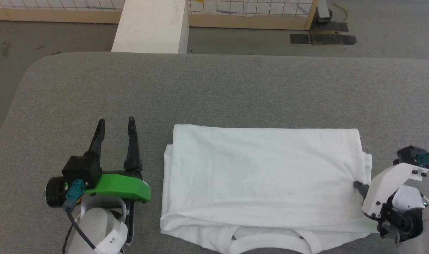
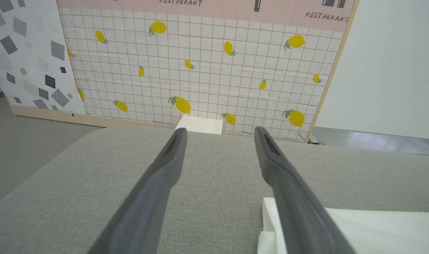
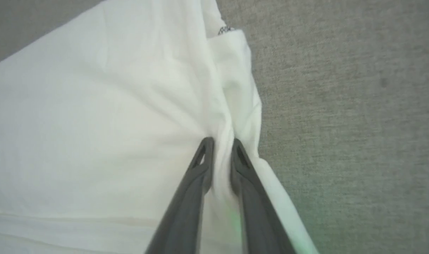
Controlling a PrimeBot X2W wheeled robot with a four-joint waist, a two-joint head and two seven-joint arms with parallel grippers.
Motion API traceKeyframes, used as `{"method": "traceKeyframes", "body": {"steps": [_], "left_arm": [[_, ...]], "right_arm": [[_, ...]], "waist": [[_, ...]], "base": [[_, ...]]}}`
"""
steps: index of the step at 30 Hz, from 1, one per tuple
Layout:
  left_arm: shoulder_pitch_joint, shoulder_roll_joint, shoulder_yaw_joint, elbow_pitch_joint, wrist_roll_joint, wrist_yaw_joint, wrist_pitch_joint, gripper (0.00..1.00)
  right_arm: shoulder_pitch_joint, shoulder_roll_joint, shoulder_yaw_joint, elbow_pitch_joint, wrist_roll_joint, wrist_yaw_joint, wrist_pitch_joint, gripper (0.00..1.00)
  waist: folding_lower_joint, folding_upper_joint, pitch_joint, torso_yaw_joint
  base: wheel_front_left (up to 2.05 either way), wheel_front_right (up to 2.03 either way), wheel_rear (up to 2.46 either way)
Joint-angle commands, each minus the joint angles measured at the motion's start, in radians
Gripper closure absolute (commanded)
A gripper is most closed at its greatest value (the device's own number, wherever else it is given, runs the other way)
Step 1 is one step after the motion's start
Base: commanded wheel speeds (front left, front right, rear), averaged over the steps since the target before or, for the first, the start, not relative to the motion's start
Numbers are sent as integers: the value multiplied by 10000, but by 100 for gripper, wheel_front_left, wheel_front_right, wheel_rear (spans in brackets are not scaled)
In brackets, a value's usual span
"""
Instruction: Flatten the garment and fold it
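The garment (image 1: 263,169) is a white shirt lying folded into a wide rectangle on the grey padded table (image 1: 214,88), with its neckline at the near edge. At the shirt's right edge my right gripper (image 1: 358,184) comes in low. In the right wrist view its fingers (image 3: 203,165) stand close together, with a ridge of the garment (image 3: 94,123) pinched between them. My left gripper (image 1: 116,120) is held open above the table just left of the shirt, with nothing between its fingers (image 2: 158,183). The garment's left corner (image 2: 376,225) shows beside its right finger.
A rigid white box (image 1: 151,26) stands on the floor behind the table's far edge, seen also past the left fingertips (image 2: 200,124). A tiled panel with lemons (image 2: 200,70) is behind it. Dark tape patches (image 1: 322,37) lie on the floor at the far right.
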Motion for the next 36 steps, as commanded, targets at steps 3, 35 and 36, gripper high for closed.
{"method": "traceKeyframes", "body": {"steps": [3, 35, 36], "left_arm": [[14, -90, 177, 65, 129, -135, -46, 0], [73, -443, 597, 303, 502, -711, -47, 0], [21, -449, 582, 310, 498, -722, -47, 0]], "right_arm": [[318, 185, -105, -11, 9, -11, -151, 100], [1956, -319, 3209, -6453, -990, -11, -824, 100], [1721, -479, 3751, -6333, -1183, -11, -825, 100]], "waist": [[0, -1, -26, -28], [0, -1, -46, 14], [0, -1, 7, 60]], "base": [[0, 0, 0], [0, 0, 0], [0, 0, 0]]}}
